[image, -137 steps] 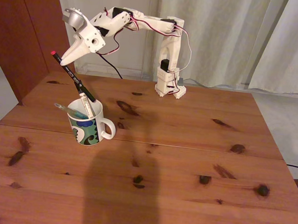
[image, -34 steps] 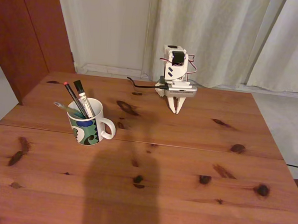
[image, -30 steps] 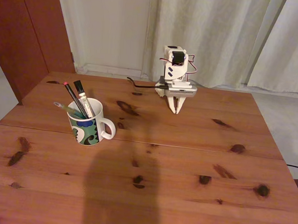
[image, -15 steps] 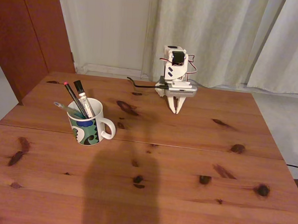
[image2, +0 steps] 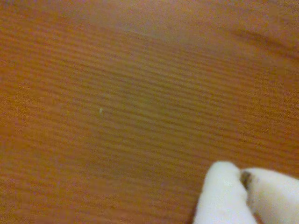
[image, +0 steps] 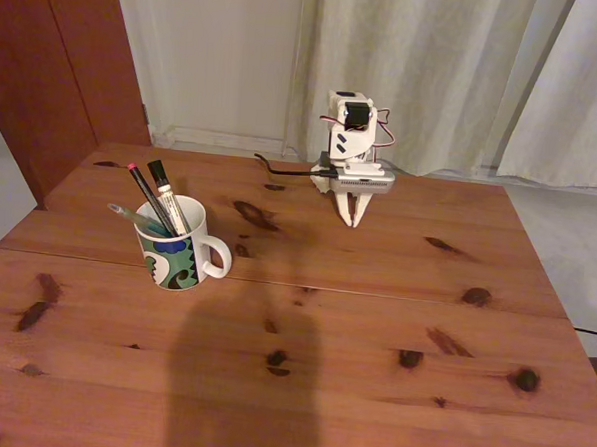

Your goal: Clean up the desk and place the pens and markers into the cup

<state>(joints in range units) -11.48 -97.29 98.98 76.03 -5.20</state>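
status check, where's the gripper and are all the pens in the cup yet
Gripper shut, empty, folded near the arm base, tips down by the desk. Cup holds green pen, black pen, marker. Nothing in the way.

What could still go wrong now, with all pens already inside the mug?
The tall black pen and the marker lean out over the cup rim, so a bump could tip them out or rock the cup. The folded arm holds the gripper close above the desk; a low restart might scrape the wood.
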